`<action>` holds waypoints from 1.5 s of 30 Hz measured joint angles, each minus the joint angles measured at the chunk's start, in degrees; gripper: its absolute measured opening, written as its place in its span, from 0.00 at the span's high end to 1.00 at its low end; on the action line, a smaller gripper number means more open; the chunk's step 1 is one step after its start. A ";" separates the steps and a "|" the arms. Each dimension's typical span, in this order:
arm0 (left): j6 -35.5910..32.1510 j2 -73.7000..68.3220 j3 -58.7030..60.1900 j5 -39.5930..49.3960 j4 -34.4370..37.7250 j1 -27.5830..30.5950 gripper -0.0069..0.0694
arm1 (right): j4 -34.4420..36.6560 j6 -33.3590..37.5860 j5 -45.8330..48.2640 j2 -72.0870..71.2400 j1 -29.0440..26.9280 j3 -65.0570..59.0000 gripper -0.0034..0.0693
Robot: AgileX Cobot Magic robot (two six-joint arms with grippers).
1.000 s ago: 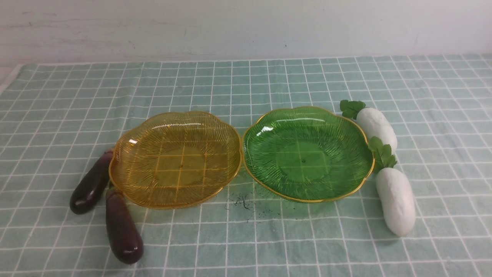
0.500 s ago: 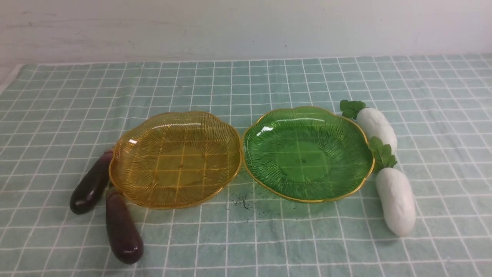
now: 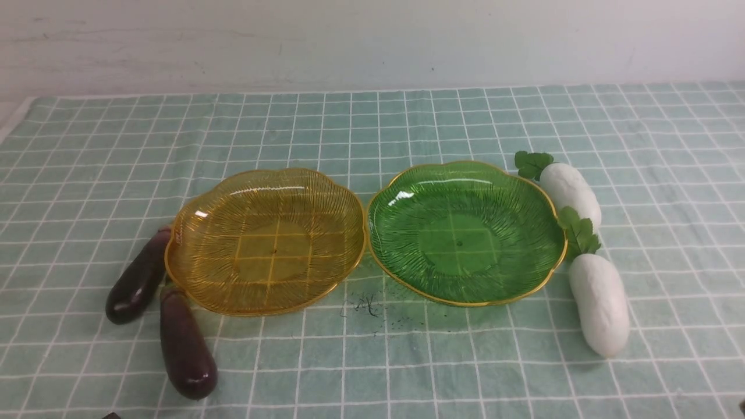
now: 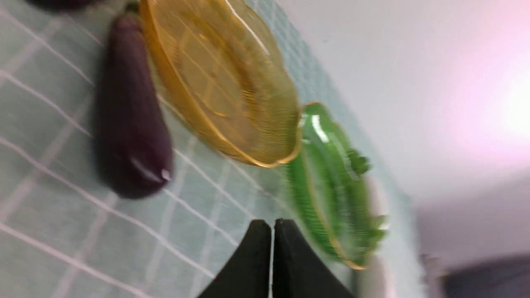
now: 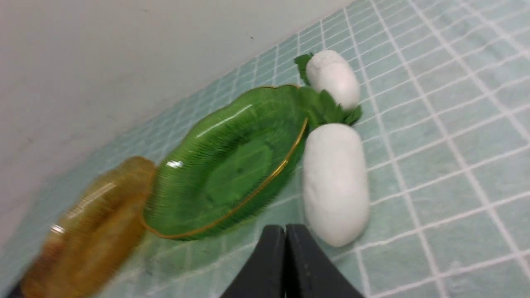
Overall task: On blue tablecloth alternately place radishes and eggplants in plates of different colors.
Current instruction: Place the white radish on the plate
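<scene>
Fingers (image 5: pixel 285 231) of the right arm, pressed together, point toward the nearer radish (image 3: pixel 599 305), which lies lower right in the front frame, its long axis running away from them.

Ahead of me I see a pale wall (image 3: pixel 372 46), with faint grey streaks (image 3: pixel 52 35) toward my left and a tiny dark spot (image 3: pixel 432 69) right of its middle. A pale strip (image 3: pixel 16 119) lies near its left part. Well apart from the wall, closer to me, are thin dark marks (image 3: pixel 368 304).
</scene>
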State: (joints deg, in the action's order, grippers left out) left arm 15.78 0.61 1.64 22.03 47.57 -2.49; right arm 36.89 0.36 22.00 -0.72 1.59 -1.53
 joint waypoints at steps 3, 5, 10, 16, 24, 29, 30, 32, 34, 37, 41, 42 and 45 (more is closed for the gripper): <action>-0.91 0.00 0.00 -0.61 8.98 0.00 0.92 | 7.57 -0.36 -0.81 0.00 0.00 0.05 0.97; -1.89 0.00 0.00 -1.57 11.25 0.00 0.92 | 9.10 -0.36 -1.47 0.00 0.00 0.05 0.97; -6.71 0.00 0.00 -4.15 18.60 0.00 0.92 | 10.56 2.88 -3.36 0.00 0.00 0.00 0.97; -15.78 -0.81 -4.63 -0.89 20.51 0.00 0.92 | 7.79 12.33 -3.29 1.56 0.00 8.10 0.97; -25.29 -21.43 -14.42 14.91 11.06 0.00 0.92 | -11.38 16.07 12.89 31.11 0.00 22.18 0.97; -27.49 -37.33 -21.15 27.23 -0.20 0.00 0.92 | -13.57 14.04 22.06 50.89 0.00 29.85 0.97; -27.49 -40.04 -22.35 28.59 -2.02 0.00 0.92 | -12.63 14.44 23.37 54.59 0.00 31.77 0.97; -27.55 -44.62 -24.45 30.02 -4.98 0.00 0.92 | -10.09 16.93 25.16 61.16 0.00 35.50 0.97; -27.60 -47.14 -25.67 30.35 -6.77 0.00 0.92 | -7.81 19.12 26.16 65.76 0.00 38.16 0.96; -27.66 -50.99 -27.14 30.27 -8.72 0.00 0.92 | -4.68 22.47 27.55 72.83 0.00 42.34 0.91; -28.03 -52.17 -27.49 30.09 -9.82 0.00 0.92 | -4.94 24.62 28.04 78.66 0.00 46.04 0.79; -28.07 -52.17 -27.49 30.09 -10.05 0.00 0.91 | -5.35 24.73 28.04 80.01 0.00 46.76 0.76; -28.09 -52.17 -27.53 30.15 -10.89 0.00 0.91 | -6.48 24.48 26.69 83.05 0.00 48.55 0.61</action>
State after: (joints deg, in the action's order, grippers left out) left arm -12.32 -51.56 -25.89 52.17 36.68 -2.49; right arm 30.40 24.84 48.69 82.33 1.59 47.02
